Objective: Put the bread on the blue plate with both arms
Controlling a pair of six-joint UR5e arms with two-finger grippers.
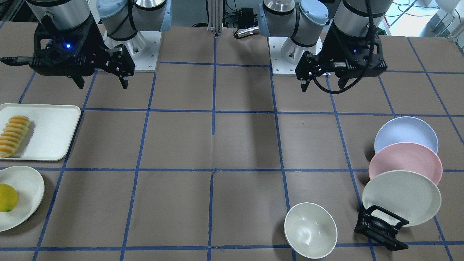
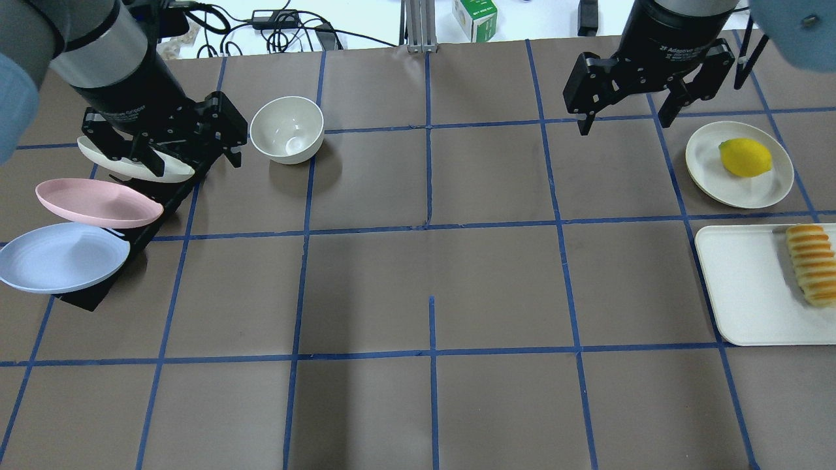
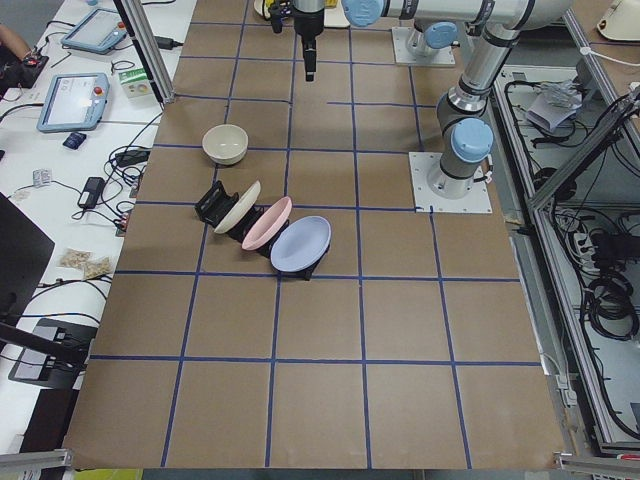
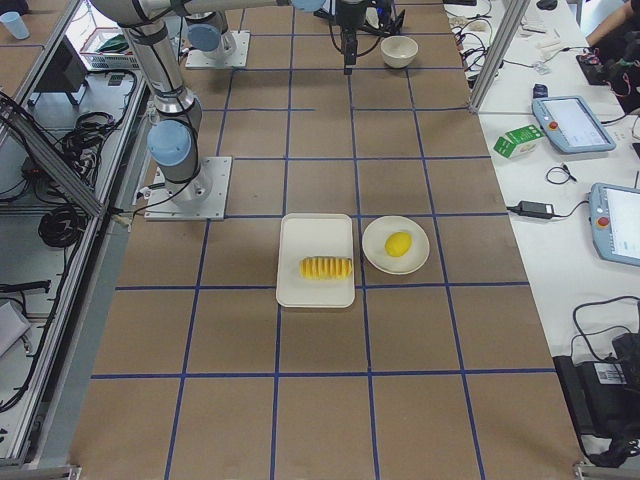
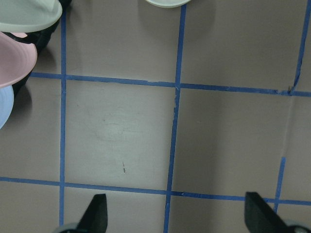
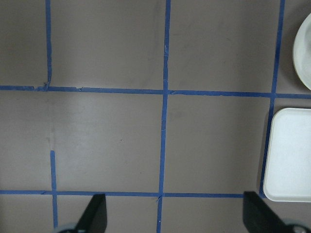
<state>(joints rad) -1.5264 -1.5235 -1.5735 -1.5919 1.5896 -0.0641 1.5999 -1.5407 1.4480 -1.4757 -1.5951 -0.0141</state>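
Two hands hang above the brown worktop (image 2: pixel 431 294), both spread wide and holding nothing. To the outer side of the right hand (image 2: pixel 624 124) sits a white tray (image 2: pixel 738 287). To the outer side of the left hand (image 5: pixel 177 213) a black rack (image 2: pixel 85 297) props three plates tilted in a row. The blue plate (image 2: pixel 59 258) is the end one, next to the pink plate (image 2: pixel 98 202). The bread (image 2: pixel 812 264) lies flat on the tray, across the middle, well apart from the blue plate.
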